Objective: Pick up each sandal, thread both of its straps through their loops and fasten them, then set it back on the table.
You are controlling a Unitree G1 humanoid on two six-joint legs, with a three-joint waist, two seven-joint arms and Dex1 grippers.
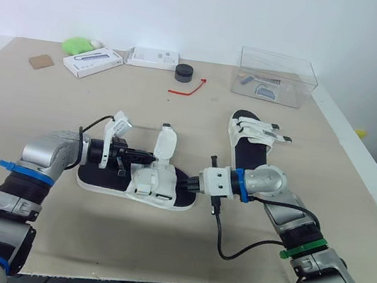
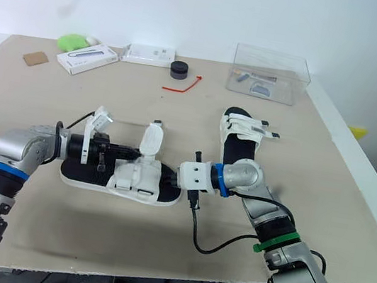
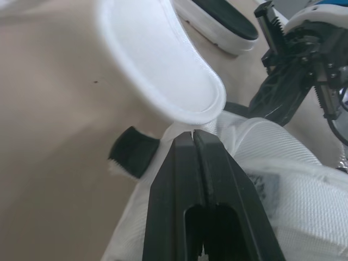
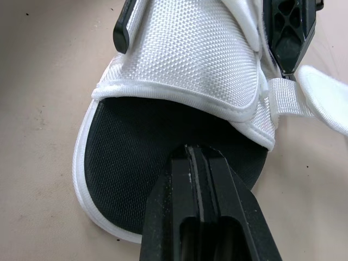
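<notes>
Left claw [image 1: 150, 157], closed beside the base of the raised strap [image 1: 165, 143], should fold it toward 6 o'clock; right claw [image 1: 191, 183], closed, pins the sandal's [image 1: 96, 181] 3 o'clock end.

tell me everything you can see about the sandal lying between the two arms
The near sandal lies flat on the table, toe toward the robot's right. It has a white sole, black mesh footbed and white woven upper. One white strap stands upright, unfastened. The shut left tool meets that strap's base; the shut right tool is at the toe's footbed.
</notes>
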